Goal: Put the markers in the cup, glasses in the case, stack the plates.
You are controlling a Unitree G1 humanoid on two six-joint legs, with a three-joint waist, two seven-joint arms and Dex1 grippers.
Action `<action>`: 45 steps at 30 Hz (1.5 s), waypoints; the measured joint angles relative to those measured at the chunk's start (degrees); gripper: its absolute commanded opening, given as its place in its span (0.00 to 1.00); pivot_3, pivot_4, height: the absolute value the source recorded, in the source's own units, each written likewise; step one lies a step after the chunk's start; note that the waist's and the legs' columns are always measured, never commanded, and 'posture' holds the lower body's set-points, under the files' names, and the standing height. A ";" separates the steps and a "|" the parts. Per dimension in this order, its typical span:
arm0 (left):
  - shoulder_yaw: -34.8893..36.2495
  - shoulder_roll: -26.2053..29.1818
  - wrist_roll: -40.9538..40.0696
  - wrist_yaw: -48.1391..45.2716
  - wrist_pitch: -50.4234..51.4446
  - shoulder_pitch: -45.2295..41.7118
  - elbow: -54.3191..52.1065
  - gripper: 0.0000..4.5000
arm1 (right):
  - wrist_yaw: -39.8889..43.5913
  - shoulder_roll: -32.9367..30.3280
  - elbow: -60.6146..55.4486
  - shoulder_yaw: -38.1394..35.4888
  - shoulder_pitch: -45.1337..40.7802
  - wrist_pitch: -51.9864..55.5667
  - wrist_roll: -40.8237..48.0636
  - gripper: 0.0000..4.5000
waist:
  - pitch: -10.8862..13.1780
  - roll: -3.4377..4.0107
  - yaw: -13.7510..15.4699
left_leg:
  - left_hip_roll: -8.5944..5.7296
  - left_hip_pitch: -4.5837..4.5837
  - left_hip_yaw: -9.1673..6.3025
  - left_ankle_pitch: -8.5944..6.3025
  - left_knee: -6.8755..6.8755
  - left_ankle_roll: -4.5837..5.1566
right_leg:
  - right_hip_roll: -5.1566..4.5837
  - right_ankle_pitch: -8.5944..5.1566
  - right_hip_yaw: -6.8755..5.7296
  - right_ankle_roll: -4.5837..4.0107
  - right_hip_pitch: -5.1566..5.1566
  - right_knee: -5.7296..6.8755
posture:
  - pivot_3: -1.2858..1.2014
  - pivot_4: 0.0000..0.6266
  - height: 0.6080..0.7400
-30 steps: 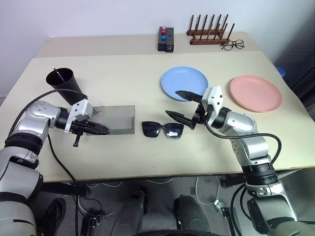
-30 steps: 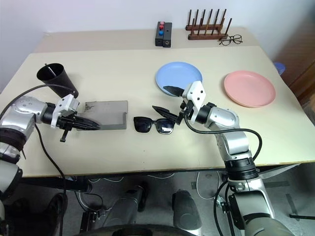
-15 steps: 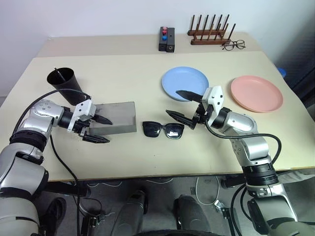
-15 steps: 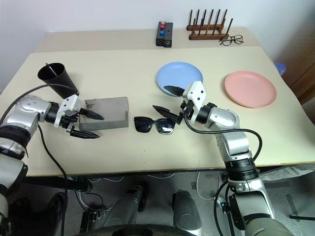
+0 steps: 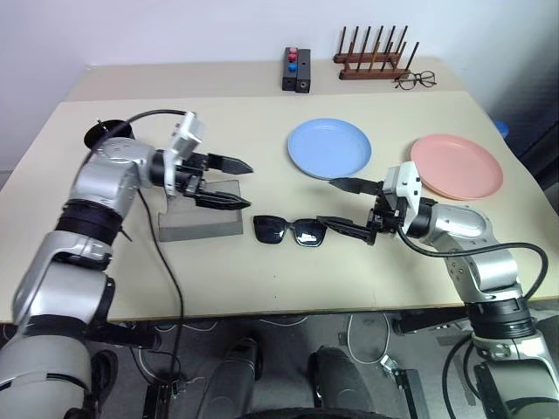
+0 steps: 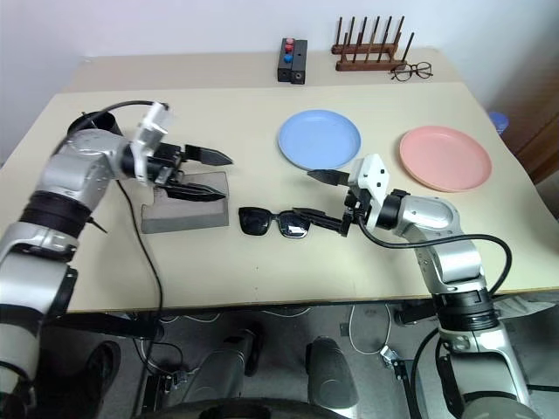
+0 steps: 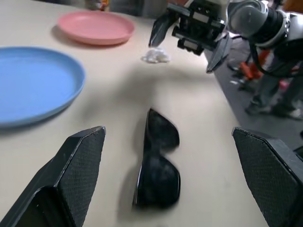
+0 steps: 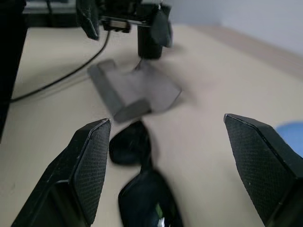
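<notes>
Here the glasses [image 5: 290,231] are lying on the worktop [image 5: 262,279] near its near edge, folded, lenses dark, between the two grippers. Just to their left the case [image 5: 201,223] is sitting open. The left gripper [image 5: 229,183] is hovering above the case's far right corner with its fingers spread wide apart and holding nothing, pointing toward the right. The right gripper [image 5: 342,208] is hanging just right of the glasses, also spread apart and empty, its lower finger reaching close to the glasses' right end without clearly touching, its upper finger pointing toward the blue plate [image 5: 328,147]. That plate is resting farther back, right of centre, and the pink plate [image 5: 456,165] is lying well to its right, the two apart and not stacked. The cup [image 5: 103,135] is standing at the far left, mostly hidden behind the left arm, with a thin marker [image 5: 104,124] sticking up from its rim. Along the far edge a small black box [image 5: 294,69] with red and blue buttons, a wooden peg rack [image 5: 372,57] and wire-framed spectacles [image 5: 413,80] are sitting in a row.
</notes>
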 measured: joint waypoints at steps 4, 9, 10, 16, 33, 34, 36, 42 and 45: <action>-1.86 -7.42 8.60 0.00 -3.27 -2.68 4.17 0.99 | 1.53 -3.42 -0.23 -1.51 1.70 0.30 -0.12 0.87 | 0.00 -0.01 -0.08 | 0.01 0.00 0.08 -0.01 0.03 0.01 | -0.01 0.00 0.00 0.01 0.00 0.00 | 0.52 0.24 0.99; -3.45 -12.82 16.28 -1.80 -6.72 -5.55 10.92 0.99 | 0.30 -3.60 -0.54 -2.76 2.56 0.25 -0.19 0.87 | 0.01 -0.01 -0.13 | 0.02 0.00 0.12 -0.01 0.03 0.02 | -0.02 0.00 0.00 0.01 -0.01 0.00 | 0.52 0.24 0.99; -3.63 -13.26 17.82 -1.99 -8.27 -5.78 12.44 0.99 | -0.16 -3.55 -0.69 -2.79 2.74 0.22 -0.24 0.87 | 0.01 -0.02 -0.13 | 0.02 0.00 0.12 -0.02 0.03 0.02 | -0.02 0.00 0.00 0.01 -0.01 0.00 | 0.52 0.24 0.99; -3.54 -16.93 25.29 -1.38 -16.08 -7.38 21.72 0.99 | -2.84 -2.59 -2.25 -2.81 3.30 -0.37 -0.62 0.87 | 0.03 -0.05 0.20 | -0.02 -0.06 0.03 -0.02 0.13 0.03 | -0.06 0.01 -0.09 0.02 0.01 0.00 | 0.52 0.24 0.99; -0.81 -22.37 35.54 2.94 -21.61 -9.34 30.67 0.99 | -5.84 -0.84 -2.52 -2.63 2.71 -1.64 -1.93 0.87 | 0.03 -0.06 0.00 | -0.03 -0.06 0.00 -0.03 0.16 0.05 | -0.04 0.01 -0.15 0.04 0.04 0.01 | 0.52 0.24 0.99; -0.74 -22.38 35.77 3.04 -21.78 -9.38 30.72 0.99 | -5.88 -0.78 -2.51 -2.62 2.69 -1.70 -2.08 0.87 | 0.03 -0.06 0.00 | -0.04 -0.06 0.00 -0.04 0.16 0.05 | -0.04 0.01 -0.15 0.04 0.04 0.01 | 0.52 0.24 0.99; -0.60 -22.39 36.21 3.47 -22.40 -9.51 31.06 0.87 | -5.99 -0.47 -2.44 -2.62 2.54 -1.84 -2.38 0.87 | 0.03 -0.06 -0.03 | -0.04 -0.05 0.00 -0.04 0.16 0.05 | -0.04 0.01 -0.15 0.04 0.05 0.01 | 0.52 0.24 0.99; 1.16 -22.71 36.72 3.50 -22.42 -10.05 31.72 0.24 | -6.38 -0.12 -1.87 -2.60 2.37 -2.79 -2.98 0.87 | 0.03 -0.06 -0.01 | -0.04 -0.04 -0.01 -0.03 0.18 0.05 | -0.03 0.01 -0.16 0.04 0.07 0.01 | 0.52 0.24 0.99; 1.72 -22.78 36.72 2.72 -22.95 -11.41 31.62 0.07 | -6.47 0.13 -1.47 -2.60 2.37 -3.17 -3.38 0.87 | -0.02 -0.04 0.20 | -0.05 0.08 -0.04 -0.04 0.26 0.06 | -0.04 0.00 -0.22 0.06 0.31 0.00 | 0.52 0.24 0.99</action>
